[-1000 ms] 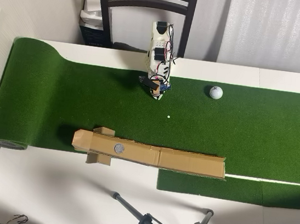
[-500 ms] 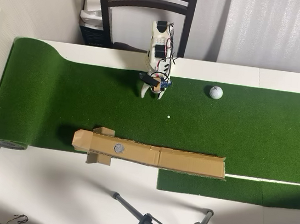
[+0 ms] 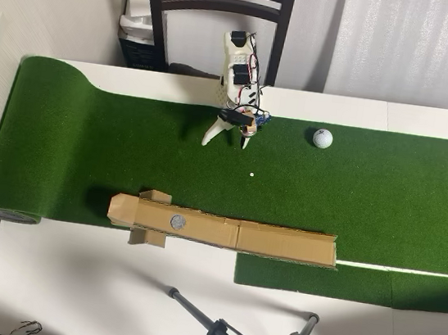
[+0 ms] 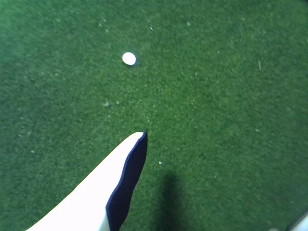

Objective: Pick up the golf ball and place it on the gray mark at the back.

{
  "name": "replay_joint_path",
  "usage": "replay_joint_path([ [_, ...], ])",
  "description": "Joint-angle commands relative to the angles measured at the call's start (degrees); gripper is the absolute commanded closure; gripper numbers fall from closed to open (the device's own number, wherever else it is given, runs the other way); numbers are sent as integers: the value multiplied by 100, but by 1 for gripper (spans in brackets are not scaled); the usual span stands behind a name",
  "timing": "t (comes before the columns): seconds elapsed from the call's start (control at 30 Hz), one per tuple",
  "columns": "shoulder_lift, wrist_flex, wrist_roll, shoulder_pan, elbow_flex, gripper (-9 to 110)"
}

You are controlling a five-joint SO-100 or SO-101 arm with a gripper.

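The ball (image 3: 322,137) is sitting on the green turf (image 3: 385,197) near its far edge in the overhead view, well to the right of the tool (image 3: 228,139) and apart from it; nothing is touching it. The tool is hanging over the turf with its two fingers spread apart and empty, one white finger (image 4: 96,192) reaching into the wrist view from the bottom left. That wrist view is showing only turf and the tiny white dot (image 4: 129,58), not the ball. The gray mark (image 3: 177,222) is lying in the cardboard channel (image 3: 280,243) at the near edge of the turf, well apart from both ball and tool. Judging by its look, the ball is hard, light and smooth-skinned under its dimples, so it is likely giving nothing under pressure and is apt to squirt out of a pinch made off-centre. It is also free to roll on the pile if nudged. The soundest hold is probably across its widest part, the fingers coming down on opposite sides at mid-height and closing squarely. The round mark offers little to stop rolling, so the release will want to be low and gentle.
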Motion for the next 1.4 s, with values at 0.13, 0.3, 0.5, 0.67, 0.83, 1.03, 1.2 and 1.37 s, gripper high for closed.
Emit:
replay_joint_path([
  [0.13,519,-97,1292,-747,-527,42],
  [0.3,510,-97,2285,-1529,-527,42],
  [0.5,510,-88,2733,-2074,-721,42],
  [0.67,510,-185,2637,-1881,-1222,42],
  [0.83,431,-114,2531,-1696,-1441,42],
  [1.03,-949,-53,2505,-1740,-2347,42],
  [1.2,-2742,-44,2083,-1969,-3419,42],
  [1.37,-4166,-35,1863,-2522,-4113,42],
])
